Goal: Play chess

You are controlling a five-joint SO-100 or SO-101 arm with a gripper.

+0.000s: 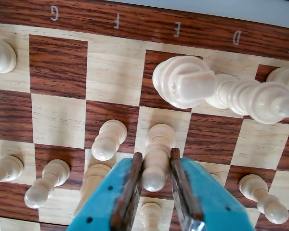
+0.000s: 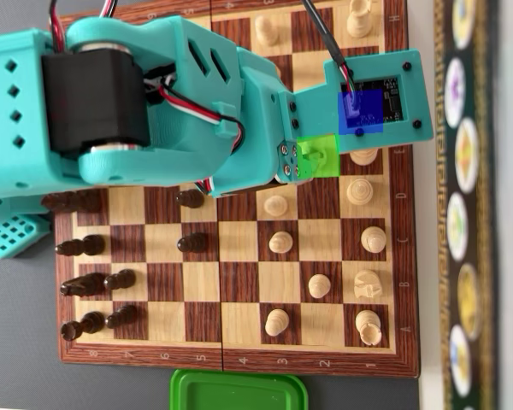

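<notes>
Grip: the gripper (image 1: 156, 192) had its two fingers (image 1: 127, 197) closed narrowly around a white bishop (image 1: 156, 159), on the E file in the wrist view.
Board: the chessboard (image 2: 239, 282) held white pieces toward the right of the overhead view and dark pieces (image 2: 85, 286) toward the left.
Progress: the game looked early; this move appeared nearly done, the bishop already set on its new square, its base in view.
Left: releasing the bishop and moving away.
Room: neighbouring pawns (image 1: 108, 139) stood just beside; the king (image 1: 183, 82) rose near; open squares lay mid-board.
Edge: a green lid (image 2: 238, 391) lay off the board's near rim.
</notes>
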